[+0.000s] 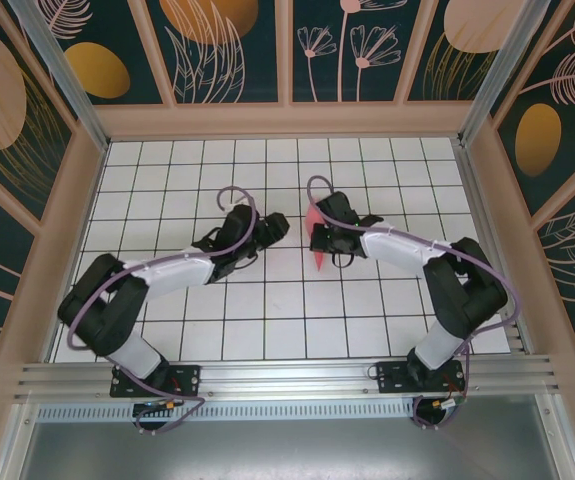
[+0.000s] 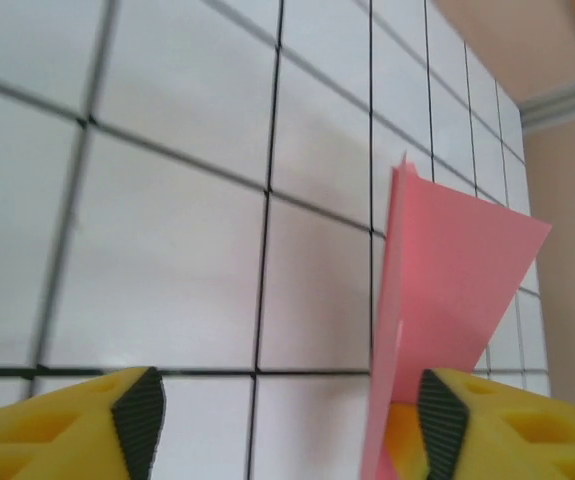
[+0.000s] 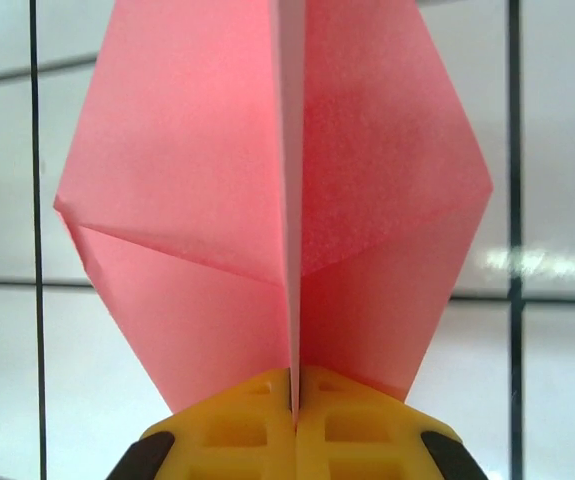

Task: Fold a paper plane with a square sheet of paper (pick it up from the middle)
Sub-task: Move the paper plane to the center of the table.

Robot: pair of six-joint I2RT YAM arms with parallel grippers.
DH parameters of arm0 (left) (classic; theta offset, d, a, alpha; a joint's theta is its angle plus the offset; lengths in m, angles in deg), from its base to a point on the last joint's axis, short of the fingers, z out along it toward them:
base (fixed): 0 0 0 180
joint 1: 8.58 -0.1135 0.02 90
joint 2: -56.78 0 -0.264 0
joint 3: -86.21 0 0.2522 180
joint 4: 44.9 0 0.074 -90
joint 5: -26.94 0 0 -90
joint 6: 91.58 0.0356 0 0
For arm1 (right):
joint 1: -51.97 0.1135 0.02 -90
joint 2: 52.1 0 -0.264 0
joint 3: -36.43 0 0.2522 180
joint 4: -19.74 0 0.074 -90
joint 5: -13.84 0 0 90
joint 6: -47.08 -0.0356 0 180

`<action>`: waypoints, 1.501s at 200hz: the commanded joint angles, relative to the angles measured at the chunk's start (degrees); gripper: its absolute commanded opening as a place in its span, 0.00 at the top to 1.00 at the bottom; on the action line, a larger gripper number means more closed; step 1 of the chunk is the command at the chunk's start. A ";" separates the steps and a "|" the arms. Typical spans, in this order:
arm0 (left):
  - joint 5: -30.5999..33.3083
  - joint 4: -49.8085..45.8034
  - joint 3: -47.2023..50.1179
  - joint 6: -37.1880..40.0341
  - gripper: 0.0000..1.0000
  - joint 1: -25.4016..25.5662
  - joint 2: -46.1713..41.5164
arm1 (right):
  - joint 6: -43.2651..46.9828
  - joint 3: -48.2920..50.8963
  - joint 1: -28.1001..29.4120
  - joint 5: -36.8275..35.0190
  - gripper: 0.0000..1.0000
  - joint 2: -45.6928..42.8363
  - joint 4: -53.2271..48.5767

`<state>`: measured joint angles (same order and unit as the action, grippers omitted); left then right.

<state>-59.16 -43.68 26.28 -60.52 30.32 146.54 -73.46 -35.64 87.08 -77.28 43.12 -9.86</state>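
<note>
While the right jaws are clenched on the centre crease of the one pink paper plane [image 3: 287,200] mid-worktop [image 1: 167,170], the left jaws hang released, just beside it.

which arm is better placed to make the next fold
Left, likely: left gripper is open and free beside the pink paper, while right gripper is shut on its centre crease.
</note>
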 commanded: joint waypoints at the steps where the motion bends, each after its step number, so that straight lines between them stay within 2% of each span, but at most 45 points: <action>1: 8.78 -10.01 0.73 2.83 0.22 -0.73 -4.15 | 4.52 -5.07 -2.87 -2.66 0.95 4.36 -4.73; 50: 12.90 -13.02 4.03 3.21 0.12 -0.95 -8.68 | 8.38 -17.62 -6.82 -4.04 0.94 14.84 -7.81; 74: 13.76 -13.90 4.42 3.47 0.10 -0.98 -9.23 | 9.01 -22.64 -7.80 -5.05 0.90 19.33 -10.00; 112: 13.92 -14.19 4.36 3.92 0.09 -0.93 -8.86 | 9.01 -28.83 -8.19 -6.17 0.90 24.77 -13.53; 173: 13.43 -14.39 4.16 3.95 0.07 -0.93 -7.97 | 8.18 -30.00 -8.10 -6.22 0.81 27.35 -13.31; 257: 15.52 -16.50 2.83 4.25 0.06 -0.93 -7.92 | 6.47 -27.93 -8.04 -4.86 0.81 27.78 -12.38; 268: 16.21 -17.41 1.46 5.67 0.05 -1.01 -7.87 | 6.38 -28.95 -7.96 -4.35 0.77 26.27 -12.51; 300: 21.37 -20.58 -3.69 8.98 0.02 -2.21 -8.16 | 6.88 -33.80 -7.69 -4.50 0.56 20.50 -14.54</action>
<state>-43.09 -61.58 27.26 -55.54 29.42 138.65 -66.42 -65.25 79.11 -81.72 69.48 -21.88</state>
